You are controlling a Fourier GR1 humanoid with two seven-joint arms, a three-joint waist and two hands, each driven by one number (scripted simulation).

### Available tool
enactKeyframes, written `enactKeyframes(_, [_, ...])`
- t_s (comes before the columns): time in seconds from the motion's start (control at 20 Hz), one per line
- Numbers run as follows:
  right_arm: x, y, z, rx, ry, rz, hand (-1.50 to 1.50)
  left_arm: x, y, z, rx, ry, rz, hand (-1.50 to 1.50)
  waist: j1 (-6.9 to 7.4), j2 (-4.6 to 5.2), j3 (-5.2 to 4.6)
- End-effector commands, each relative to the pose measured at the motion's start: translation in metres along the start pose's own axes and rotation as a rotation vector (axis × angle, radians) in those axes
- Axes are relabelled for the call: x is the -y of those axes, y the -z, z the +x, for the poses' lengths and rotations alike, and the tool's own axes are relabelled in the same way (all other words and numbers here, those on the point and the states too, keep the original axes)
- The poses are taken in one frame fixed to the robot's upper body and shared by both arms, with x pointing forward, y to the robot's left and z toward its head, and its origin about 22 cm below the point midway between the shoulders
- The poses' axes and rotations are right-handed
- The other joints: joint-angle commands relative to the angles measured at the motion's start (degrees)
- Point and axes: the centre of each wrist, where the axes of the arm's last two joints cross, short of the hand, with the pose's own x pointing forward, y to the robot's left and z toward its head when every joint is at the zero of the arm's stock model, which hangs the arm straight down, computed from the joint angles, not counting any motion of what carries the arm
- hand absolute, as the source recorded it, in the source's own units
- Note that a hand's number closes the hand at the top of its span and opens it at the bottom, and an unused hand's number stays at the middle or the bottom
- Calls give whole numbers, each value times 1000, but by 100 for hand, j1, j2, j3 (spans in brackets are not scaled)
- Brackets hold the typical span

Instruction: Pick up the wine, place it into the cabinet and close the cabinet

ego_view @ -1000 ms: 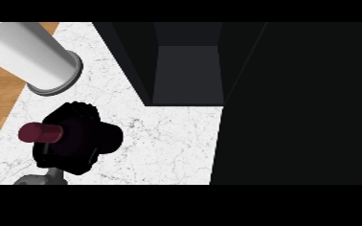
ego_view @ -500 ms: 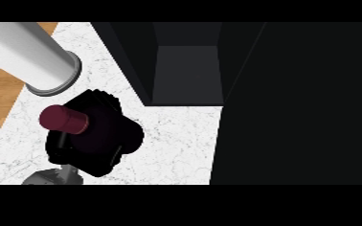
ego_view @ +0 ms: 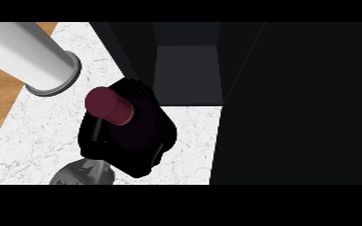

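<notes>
The wine bottle shows as a dark red cap (ego_view: 108, 106) and a dark body, tilted toward the upper left. My left hand (ego_view: 134, 136) is curled round the body and hides most of it. The hand's grey wrist (ego_view: 81, 173) enters from the lower edge. Hand and bottle hang over the white marbled counter (ego_view: 42, 124), just left of and below the open cabinet's dark inside (ego_view: 187, 72). The cabinet's door (ego_view: 290, 105) stands open as a large dark panel on the right. My right hand does not show.
A pale grey cylinder (ego_view: 35, 57) slants in from the upper left, close beside the bottle's cap. A strip of wooden floor (ego_view: 10, 93) shows past the counter's left edge. White counter lies between the hand and the cabinet door.
My left hand has carried the wine up and to the right, closer to the cabinet's opening. The cap now sits higher and nearer the grey cylinder.
</notes>
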Motion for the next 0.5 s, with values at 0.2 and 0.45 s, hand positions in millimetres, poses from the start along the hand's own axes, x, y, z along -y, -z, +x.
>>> enactKeyframes(0.2, [0, -22, 18, 33, 52, 42, -150, 42, 36, 16, -5, -6, 29, 150, -21, 4, -1])
enactKeyframes(0.45, [8, -21, 17, 54, 28, 37, -150, 64, 53, 12, 27, 55, 59, 150, -38, 8, 0])
